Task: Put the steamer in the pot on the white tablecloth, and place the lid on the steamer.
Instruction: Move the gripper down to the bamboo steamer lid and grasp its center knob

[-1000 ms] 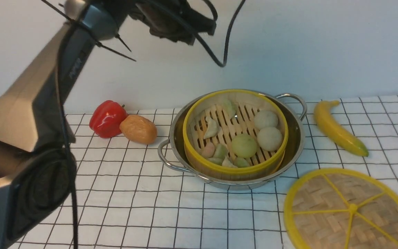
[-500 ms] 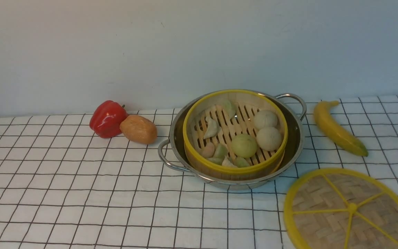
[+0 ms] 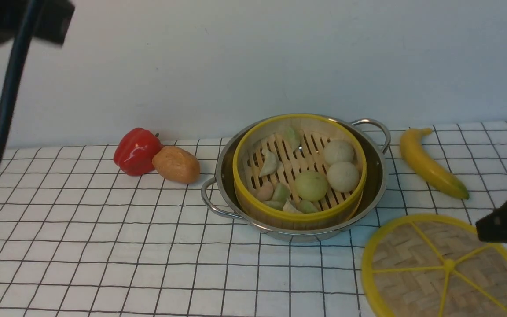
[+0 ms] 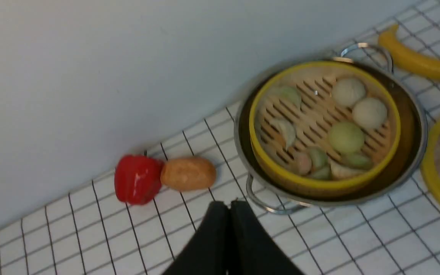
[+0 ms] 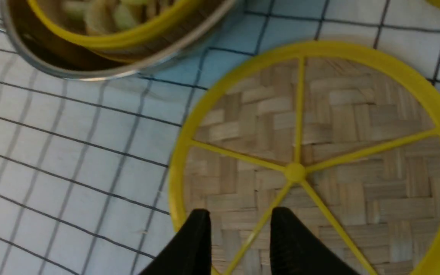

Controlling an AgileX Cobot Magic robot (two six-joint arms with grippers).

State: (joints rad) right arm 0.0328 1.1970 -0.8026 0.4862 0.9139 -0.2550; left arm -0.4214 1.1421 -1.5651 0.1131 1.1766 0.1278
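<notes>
The left gripper [image 4: 232, 208] is closed on nothing; a plain pale wall [image 3: 253, 57] backs the black-gridded white tablecloth [image 3: 148, 264]. No writing is legible. The round, yellow-rimmed bamboo steamer [image 3: 299, 167], slatted, holding pale buns, sits inside the shiny pot [image 3: 374, 193]. The flat woven lid [image 3: 449, 264] lies on the cloth, beneath the right gripper [image 5: 239, 212], parted and empty.

You have one lid [image 3: 412, 251] by your right claw [image 5: 241, 214], one banana [image 3: 431, 167] beyond it, and, left of it, one pot [image 3: 297, 235] with two handles, one basket [image 3: 299, 220], three round buns [image 3: 310, 186] and seven small dumplings [image 3: 269, 163]. Farther left of that claw, you have one pepper [image 3: 137, 152] and one potato [image 3: 176, 164].
</notes>
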